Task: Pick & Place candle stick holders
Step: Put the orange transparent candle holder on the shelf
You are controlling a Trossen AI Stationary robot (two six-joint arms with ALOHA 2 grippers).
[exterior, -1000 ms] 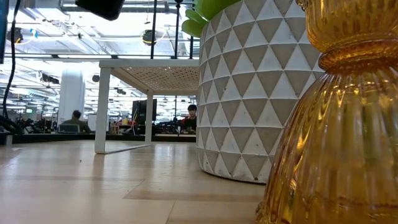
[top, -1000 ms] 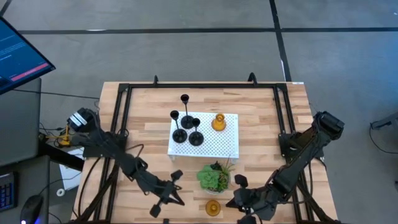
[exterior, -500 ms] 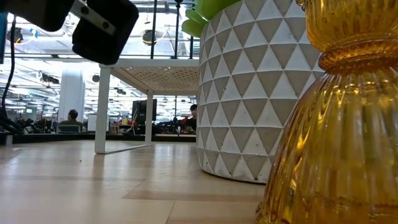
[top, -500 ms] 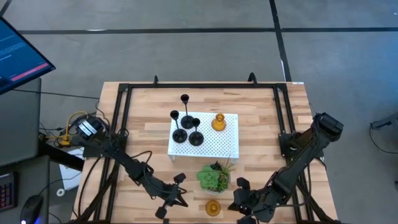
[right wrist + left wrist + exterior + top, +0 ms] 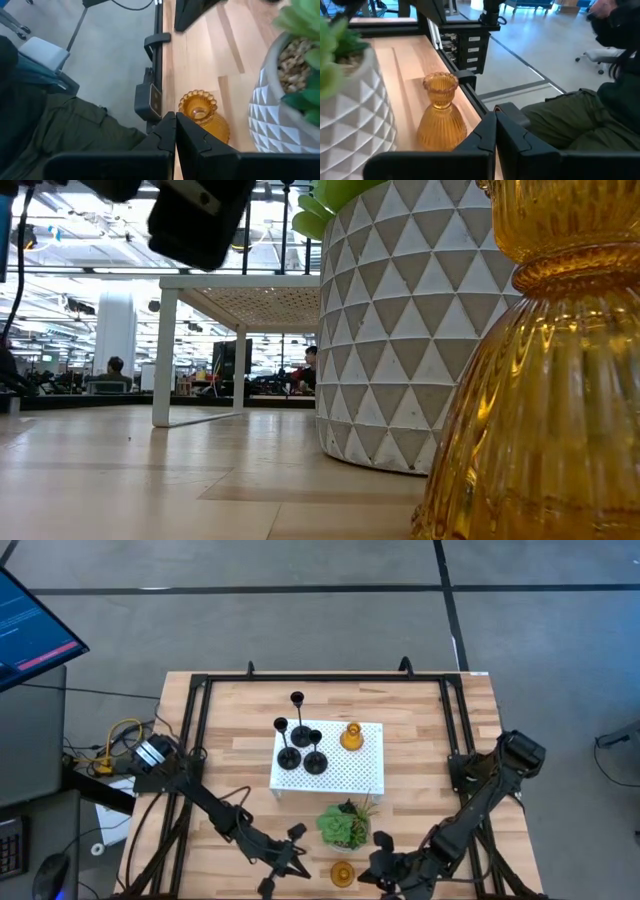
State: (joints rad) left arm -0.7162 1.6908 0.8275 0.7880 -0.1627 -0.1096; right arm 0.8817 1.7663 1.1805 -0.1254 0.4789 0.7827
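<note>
One amber candle stick holder (image 5: 343, 874) stands on its base near the table's front edge, in front of the potted plant (image 5: 345, 825). My left gripper (image 5: 300, 862) is shut just to its left and my right gripper (image 5: 375, 865) is shut just to its right, both clear of it. In the left wrist view the holder (image 5: 440, 120) sits beyond the shut fingers (image 5: 495, 131). It shows likewise in the right wrist view (image 5: 201, 112). Three black holders (image 5: 300, 740) and a second amber one (image 5: 351, 736) stand on a white perforated stand (image 5: 345, 772).
The white-potted plant (image 5: 400, 330) stands close behind the near amber holder (image 5: 540, 380). A black frame rail (image 5: 200, 740) runs along the table's sides. A seated person's green-trousered legs (image 5: 570, 117) are just past the front edge. Bare wood lies left of the plant.
My left gripper has moved toward the table's right and down, closing in on the near amber holder. My right gripper has sunk a little beside the holder. Both stay shut. The holders have not moved.
</note>
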